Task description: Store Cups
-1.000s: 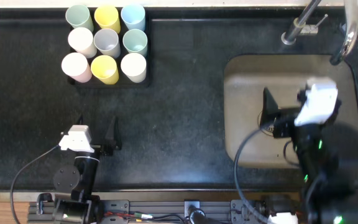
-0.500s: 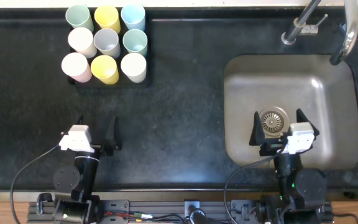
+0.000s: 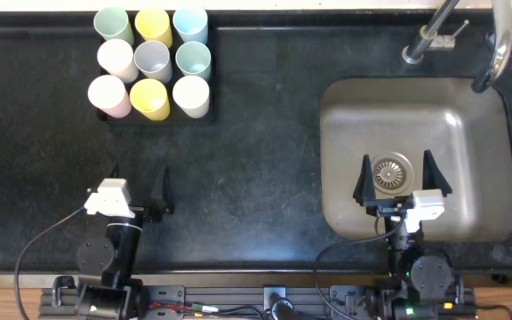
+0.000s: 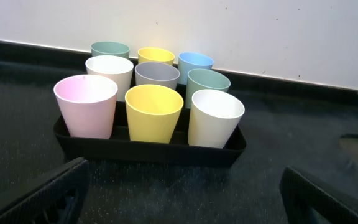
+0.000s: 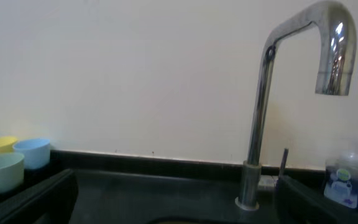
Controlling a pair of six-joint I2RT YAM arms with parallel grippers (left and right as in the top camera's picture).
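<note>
Cups [image 3: 154, 62]: nine, packed in far-left tray [image 4: 148, 151].
Left claw [image 3: 140, 187], right claw [image 3: 398, 182]: spread apart, empty.
Risk: neighbours toppled if tight rows are brushed.

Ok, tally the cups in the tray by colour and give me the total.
Green cups: 2
Yellow cups: 2
White cups: 2
Blue cup: 1
Grey cup: 1
Pink cup: 1
Total: 9

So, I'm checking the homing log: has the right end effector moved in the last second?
Yes. The right end effector pulled back toward the sink's near edge, uncovering the drain, now seen between its fingers.
</note>
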